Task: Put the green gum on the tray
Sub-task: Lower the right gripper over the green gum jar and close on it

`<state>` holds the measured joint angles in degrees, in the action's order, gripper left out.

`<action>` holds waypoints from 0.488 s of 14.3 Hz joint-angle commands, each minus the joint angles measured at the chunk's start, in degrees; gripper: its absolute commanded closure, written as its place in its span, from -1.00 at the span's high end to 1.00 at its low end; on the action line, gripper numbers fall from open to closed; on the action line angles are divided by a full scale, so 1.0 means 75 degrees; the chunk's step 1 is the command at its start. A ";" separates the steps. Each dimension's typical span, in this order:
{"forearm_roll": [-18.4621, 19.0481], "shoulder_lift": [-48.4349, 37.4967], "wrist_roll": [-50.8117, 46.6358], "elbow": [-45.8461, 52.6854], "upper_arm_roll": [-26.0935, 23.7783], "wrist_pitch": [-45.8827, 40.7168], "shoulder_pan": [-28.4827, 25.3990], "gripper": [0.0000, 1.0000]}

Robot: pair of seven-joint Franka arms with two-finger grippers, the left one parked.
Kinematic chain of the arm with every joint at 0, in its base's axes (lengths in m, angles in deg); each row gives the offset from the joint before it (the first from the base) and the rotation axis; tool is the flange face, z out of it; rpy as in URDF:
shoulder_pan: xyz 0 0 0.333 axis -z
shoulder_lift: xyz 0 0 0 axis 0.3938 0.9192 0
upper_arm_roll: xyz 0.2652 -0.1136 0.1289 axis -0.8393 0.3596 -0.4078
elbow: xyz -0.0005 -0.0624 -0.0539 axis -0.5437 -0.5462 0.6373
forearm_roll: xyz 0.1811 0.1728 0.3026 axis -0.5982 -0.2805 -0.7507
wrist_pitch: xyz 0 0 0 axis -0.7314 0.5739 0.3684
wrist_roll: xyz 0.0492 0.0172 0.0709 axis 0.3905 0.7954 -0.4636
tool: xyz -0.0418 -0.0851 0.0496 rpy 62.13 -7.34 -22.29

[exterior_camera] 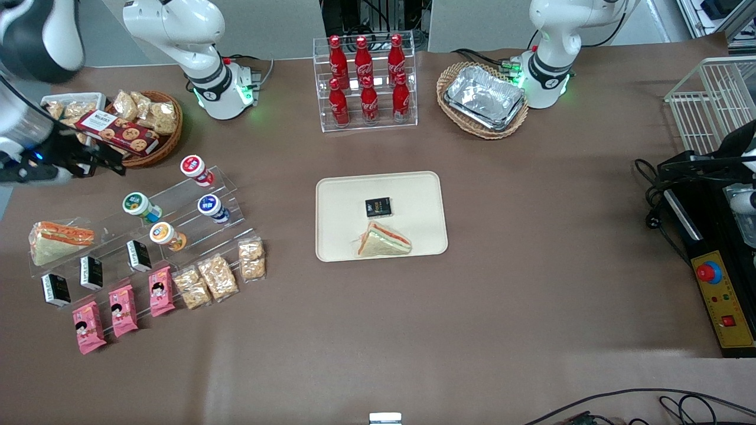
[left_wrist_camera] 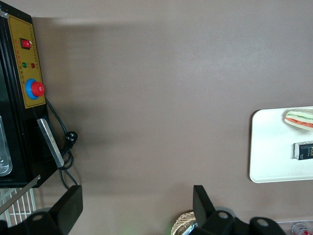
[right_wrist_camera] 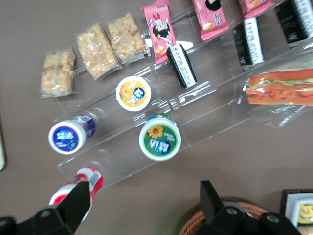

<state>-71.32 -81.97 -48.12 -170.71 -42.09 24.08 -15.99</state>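
— Hovering where, exactly?

— My gripper point(exterior_camera: 97, 159) hangs above the working arm's end of the table, beside the wicker basket point(exterior_camera: 168, 141) of snacks. My fingers point(right_wrist_camera: 78, 203) stand apart with nothing between them.

— And the green gum point(exterior_camera: 140, 206)?

— Lying on the clear stepped rack point(exterior_camera: 177, 198), apart from me. The wrist view shows its cap face-on, a sunflower printed on it point(right_wrist_camera: 160, 136), with the orange-capped bottle point(right_wrist_camera: 133, 93) just beside and the blue-capped one point(right_wrist_camera: 68, 136) near; the front view shows that print at a slant.

— The tray point(exterior_camera: 413, 189)?

— Only the front and parked-arm views show it: mid-table, carrying a sandwich point(exterior_camera: 384, 242) and a small black packet point(exterior_camera: 378, 207).
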 commanded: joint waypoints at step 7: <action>0.0200 0.0708 0.0062 -0.1330 -0.0021 0.1991 0.0106 1.00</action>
<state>-70.40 -78.17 -48.07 -180.11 -42.08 36.62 -15.94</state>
